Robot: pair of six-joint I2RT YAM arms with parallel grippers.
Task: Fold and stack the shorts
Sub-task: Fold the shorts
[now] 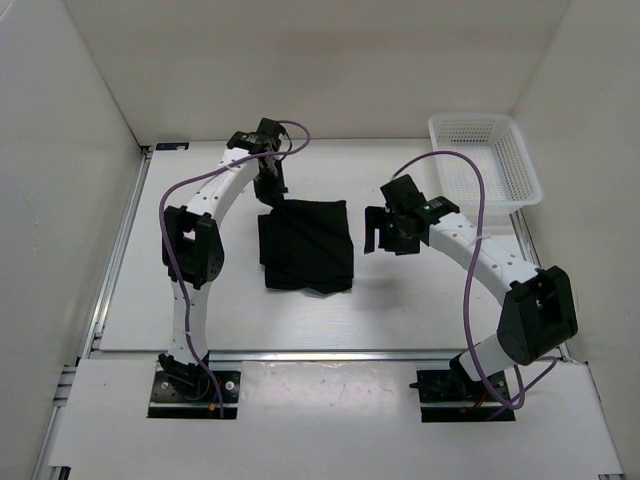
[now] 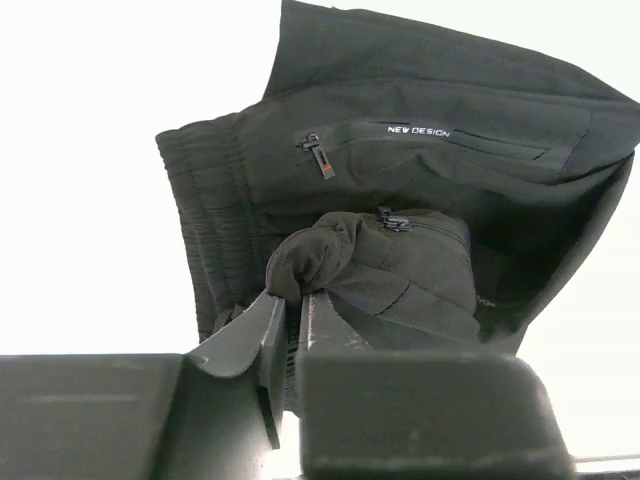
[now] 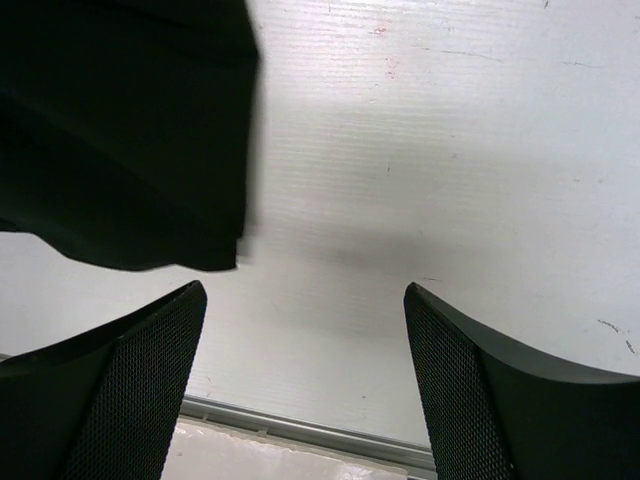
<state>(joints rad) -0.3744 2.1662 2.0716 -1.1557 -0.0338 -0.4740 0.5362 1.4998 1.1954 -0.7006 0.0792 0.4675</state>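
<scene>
The black shorts (image 1: 305,245) lie folded in a rough square at the middle of the table. My left gripper (image 1: 270,190) is at their far left corner, shut on a bunched fold of the cloth. In the left wrist view the gripper (image 2: 292,300) pinches that fold, and the shorts (image 2: 420,180) spread beyond it, showing a waistband, zip pockets and a small white printed mark. My right gripper (image 1: 377,232) hovers open and empty just right of the shorts. In the right wrist view the gripper (image 3: 305,295) is over bare table, with the shorts' edge (image 3: 120,130) at upper left.
A white plastic basket (image 1: 485,160) stands at the back right corner. White walls enclose the table on three sides. A metal rail (image 3: 300,430) runs along the table's edge in the right wrist view.
</scene>
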